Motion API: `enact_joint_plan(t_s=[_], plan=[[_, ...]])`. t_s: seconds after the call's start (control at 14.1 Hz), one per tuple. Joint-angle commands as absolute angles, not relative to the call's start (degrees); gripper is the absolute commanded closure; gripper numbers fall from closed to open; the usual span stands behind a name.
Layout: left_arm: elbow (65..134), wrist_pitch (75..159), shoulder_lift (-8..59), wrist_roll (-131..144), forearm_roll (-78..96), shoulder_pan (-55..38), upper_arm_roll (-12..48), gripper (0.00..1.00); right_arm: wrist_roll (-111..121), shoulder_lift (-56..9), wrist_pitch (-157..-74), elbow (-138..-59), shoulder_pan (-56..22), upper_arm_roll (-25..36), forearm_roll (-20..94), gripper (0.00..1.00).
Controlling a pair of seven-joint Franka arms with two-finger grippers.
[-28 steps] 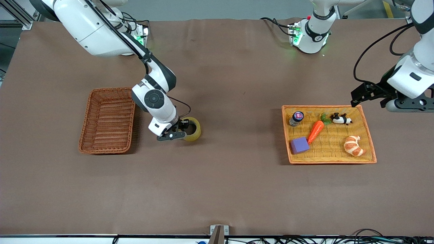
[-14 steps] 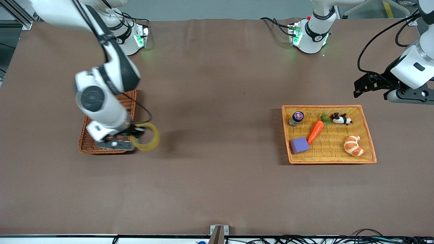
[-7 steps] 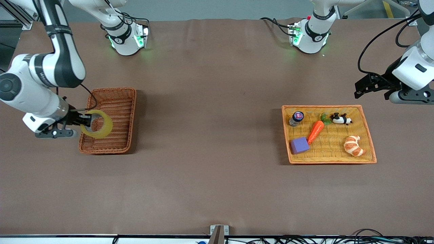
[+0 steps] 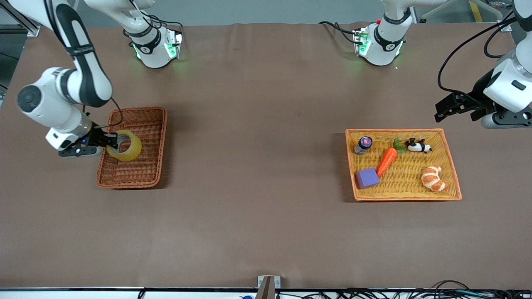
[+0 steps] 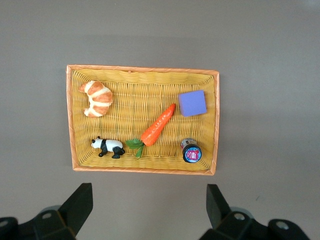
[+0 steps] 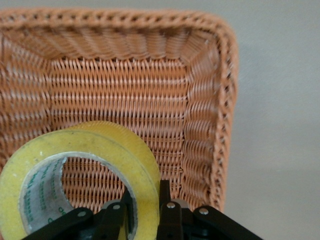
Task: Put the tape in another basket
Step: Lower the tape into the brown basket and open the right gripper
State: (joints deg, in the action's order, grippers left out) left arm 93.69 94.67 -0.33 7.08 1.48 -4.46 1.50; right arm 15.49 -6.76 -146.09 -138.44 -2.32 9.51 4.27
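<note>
My right gripper (image 4: 111, 141) is shut on the wall of the yellowish tape roll (image 4: 125, 145) and holds it over the reddish-brown wicker basket (image 4: 143, 172), just inside its rim. In the right wrist view the tape (image 6: 122, 155) hangs above the basket's woven floor (image 6: 125, 95), one finger inside the ring and one outside. My left gripper (image 4: 447, 109) is open and empty, up in the air beside the yellow tray. Its fingertips (image 5: 80, 200) show in the left wrist view with a wide gap between them.
The yellow tray with orange rim (image 4: 451, 166) lies toward the left arm's end and holds a carrot (image 4: 386, 161), a croissant (image 4: 432, 178), a purple block (image 4: 367, 177), a toy panda (image 4: 418, 145) and a small jar (image 4: 363, 145).
My right gripper lifted the tape off the table and swung it toward the right arm's end, over the wicker basket. Now it has lowered toward the basket. The left arm has barely moved.
</note>
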Motion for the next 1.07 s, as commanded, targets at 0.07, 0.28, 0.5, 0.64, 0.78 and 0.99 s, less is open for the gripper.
enact_joint_plan(t_s=[0.07, 0.28, 0.5, 0.64, 0.78, 0.99], plan=[[93.95, 94.66, -0.7, 4.75, 0.53, -4.31, 1.67, 0.01, 16.79, -5.62, -151.25, -143.09, -2.9, 9.41, 5.98, 0.98], [94.04, 94.66, -0.7, 3.34, 0.44, -4.22, 1.67, 0.01, 16.79, -8.08, -154.95, -144.05, -3.51, 9.14, 5.98, 0.92], [94.22, 95.01, -0.7, 3.34, 0.35, -4.22, 1.58, 0.01, 16.7, -9.14, -154.6, -143.7, -3.78, 8.97, 5.98, 0.39], [94.22, 95.1, -0.61, 3.34, 0.35, -4.31, 1.58, 0.01, 16.61, -8.79, -153.64, -143.09, -3.61, 8.96, 5.98, 0.0], [94.13, 95.1, -0.53, 3.34, 0.35, -4.31, 1.58, 0.01, 16.35, -6.78, -144.73, -138.02, -3.25, 8.96, 5.98, 0.0], [94.13, 95.1, -0.53, 3.34, 0.35, -4.31, 1.58, 0.01, 14.25, -5.1, -127.14, -124.68, -1.24, 9.05, 5.89, 0.0]])
